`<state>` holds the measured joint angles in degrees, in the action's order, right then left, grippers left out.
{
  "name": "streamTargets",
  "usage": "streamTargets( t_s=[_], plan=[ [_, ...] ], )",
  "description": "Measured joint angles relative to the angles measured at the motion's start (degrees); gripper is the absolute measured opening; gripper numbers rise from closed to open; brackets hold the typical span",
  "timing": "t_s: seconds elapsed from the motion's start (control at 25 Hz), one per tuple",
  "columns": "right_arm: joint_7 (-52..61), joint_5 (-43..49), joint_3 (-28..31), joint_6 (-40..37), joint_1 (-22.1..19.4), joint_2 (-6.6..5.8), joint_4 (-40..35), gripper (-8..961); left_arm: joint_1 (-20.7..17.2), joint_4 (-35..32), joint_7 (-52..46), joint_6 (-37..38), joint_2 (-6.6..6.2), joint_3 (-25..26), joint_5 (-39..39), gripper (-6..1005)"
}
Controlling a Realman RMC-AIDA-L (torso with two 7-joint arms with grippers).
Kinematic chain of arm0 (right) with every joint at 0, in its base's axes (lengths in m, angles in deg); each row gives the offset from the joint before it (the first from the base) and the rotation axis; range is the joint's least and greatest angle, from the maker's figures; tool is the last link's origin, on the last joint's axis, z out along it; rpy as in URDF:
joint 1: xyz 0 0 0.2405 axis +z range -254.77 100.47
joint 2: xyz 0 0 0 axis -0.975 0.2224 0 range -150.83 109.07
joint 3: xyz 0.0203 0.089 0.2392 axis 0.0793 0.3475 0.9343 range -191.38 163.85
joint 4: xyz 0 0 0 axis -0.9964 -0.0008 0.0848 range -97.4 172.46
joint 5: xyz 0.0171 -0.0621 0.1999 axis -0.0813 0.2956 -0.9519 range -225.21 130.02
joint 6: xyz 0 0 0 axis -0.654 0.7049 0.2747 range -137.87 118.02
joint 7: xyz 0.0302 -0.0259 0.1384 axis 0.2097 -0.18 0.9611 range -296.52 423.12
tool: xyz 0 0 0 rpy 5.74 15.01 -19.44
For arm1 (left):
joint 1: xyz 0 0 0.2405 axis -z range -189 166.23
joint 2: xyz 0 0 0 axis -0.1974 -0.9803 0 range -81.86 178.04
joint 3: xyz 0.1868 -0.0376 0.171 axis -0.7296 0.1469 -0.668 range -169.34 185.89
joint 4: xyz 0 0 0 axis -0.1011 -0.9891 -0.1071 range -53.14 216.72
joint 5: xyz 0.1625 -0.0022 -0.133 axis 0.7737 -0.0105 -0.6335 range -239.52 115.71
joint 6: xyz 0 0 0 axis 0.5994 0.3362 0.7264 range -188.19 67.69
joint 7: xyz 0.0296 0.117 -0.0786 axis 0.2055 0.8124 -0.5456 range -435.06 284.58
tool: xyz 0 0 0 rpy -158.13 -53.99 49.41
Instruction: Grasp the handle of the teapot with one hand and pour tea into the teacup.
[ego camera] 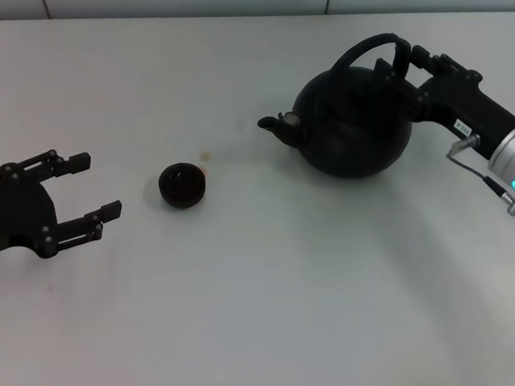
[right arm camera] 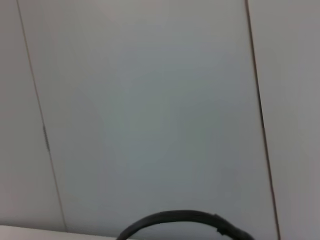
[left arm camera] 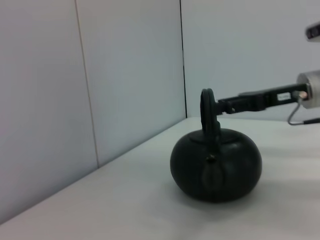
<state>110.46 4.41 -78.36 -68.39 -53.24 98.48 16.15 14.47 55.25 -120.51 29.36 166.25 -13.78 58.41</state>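
Note:
The black teapot point(ego camera: 355, 120) stands on the white table point(ego camera: 258, 317) at the back right, its spout point(ego camera: 276, 124) pointing left toward the teacup point(ego camera: 183, 184). My right gripper point(ego camera: 401, 63) reaches in from the right and is part open around the right end of the arched handle point(ego camera: 360, 48). The left wrist view shows the teapot point(left arm camera: 216, 167), the handle point(left arm camera: 207, 107) edge-on and the right gripper point(left arm camera: 222, 106) on it. The handle's arc point(right arm camera: 180, 217) shows in the right wrist view. My left gripper point(ego camera: 96, 184) is open and empty, left of the teacup.
A small brownish stain point(ego camera: 205, 157) lies on the table just behind the teacup. A pale panelled wall point(left arm camera: 125, 75) runs along the table's far edge.

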Motion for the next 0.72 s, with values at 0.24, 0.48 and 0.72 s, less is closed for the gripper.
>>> streamTargets(
  t_s=[0.24, 0.48, 0.72],
  plan=[
    [0.0, 2.2, -0.1, -8.2, -3.7, -0.07, -1.5, 640, -0.2, 0.0, 0.0, 0.8, -0.06, 0.0, -0.9, 752],
    [4.9, 14.2, 0.3, -14.3, -5.8, -0.30, -8.0, 640, -0.2, 0.0, 0.0, 1.0, -0.06, 0.0, -1.0, 752],
    [14.6, 30.4, 1.2, -19.0, -6.9, -0.53, -19.1, 640, -0.3, 0.1, -0.5, 3.3, -0.03, 0.0, -1.7, 752]
  ],
)
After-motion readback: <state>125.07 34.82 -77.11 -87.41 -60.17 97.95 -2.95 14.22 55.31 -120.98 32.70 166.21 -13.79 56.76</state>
